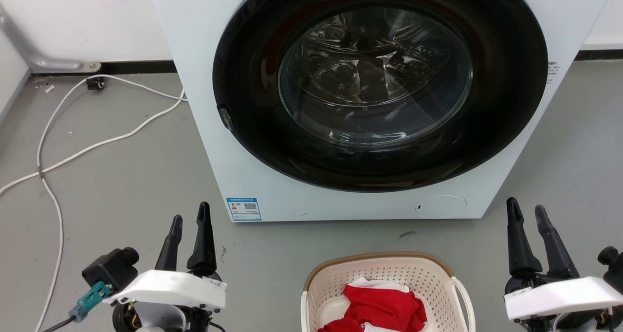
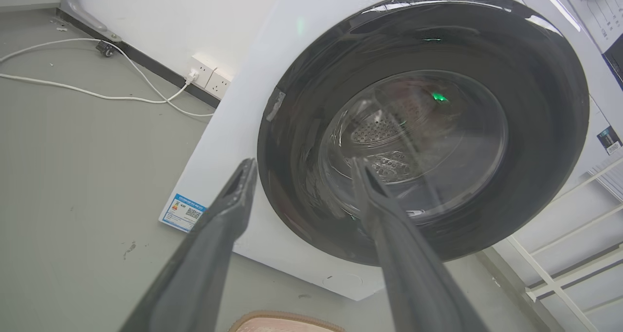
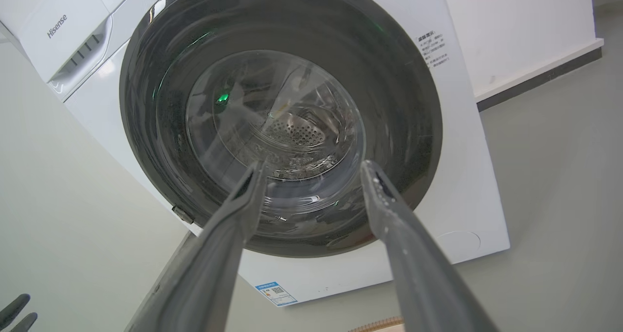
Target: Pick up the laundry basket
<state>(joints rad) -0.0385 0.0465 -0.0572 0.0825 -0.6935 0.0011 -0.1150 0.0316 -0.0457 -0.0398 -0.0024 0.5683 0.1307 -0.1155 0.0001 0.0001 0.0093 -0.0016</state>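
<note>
The near part of the laundry basket (image 1: pixel 384 276) is cut off by the bottom edge of the head view. A red and white cloth (image 1: pixel 382 307) lies in it and hides most of its floor. The near part of the cloth is cut off too. The top of the washing machine (image 1: pixel 340 205) runs out past the top edge. The words on its blue sticker (image 1: pixel 244 209) are too small to read. The white cable (image 1: pixel 121 137) on the left goes off the left edge. In the left wrist view, a blurry bit of the basket's brown rim (image 2: pixel 287 318) peeks in at the bottom edge.
</note>
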